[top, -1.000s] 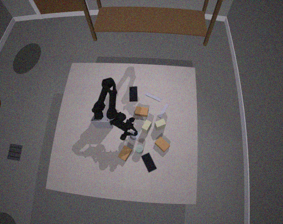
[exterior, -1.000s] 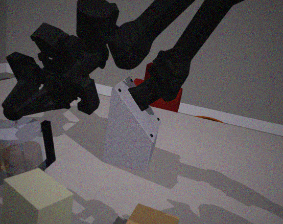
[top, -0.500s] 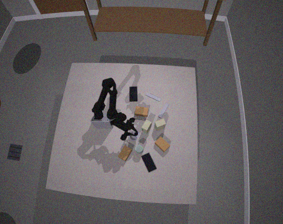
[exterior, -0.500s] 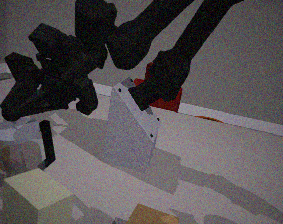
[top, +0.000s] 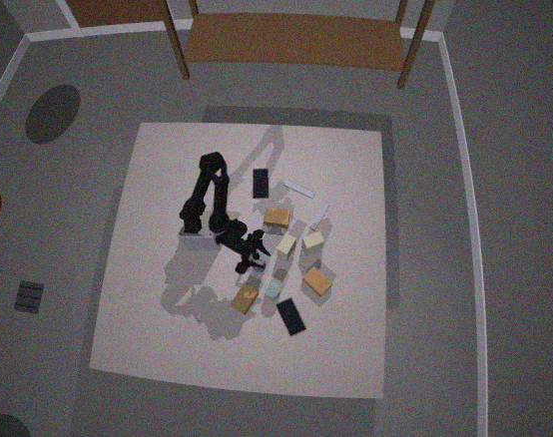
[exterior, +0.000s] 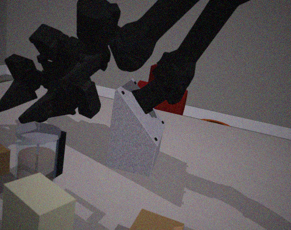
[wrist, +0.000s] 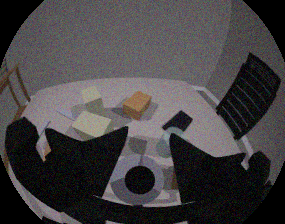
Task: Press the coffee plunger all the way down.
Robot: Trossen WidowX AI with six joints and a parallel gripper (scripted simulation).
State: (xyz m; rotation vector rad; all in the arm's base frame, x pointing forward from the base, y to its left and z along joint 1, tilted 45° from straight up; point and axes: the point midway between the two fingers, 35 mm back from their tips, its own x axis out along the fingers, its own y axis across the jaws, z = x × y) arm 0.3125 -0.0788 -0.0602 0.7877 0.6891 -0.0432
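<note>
The black jaws stand spread, holding nothing; the clear glass coffee press (exterior: 37,150) with its dark round knob (wrist: 138,180) sits directly below between them.

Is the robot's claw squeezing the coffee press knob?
No, the claw is open, and the round knob sits untouched in the gap.

Upright glass coffee press (exterior: 37,149); plunger (wrist: 138,180) down
</note>
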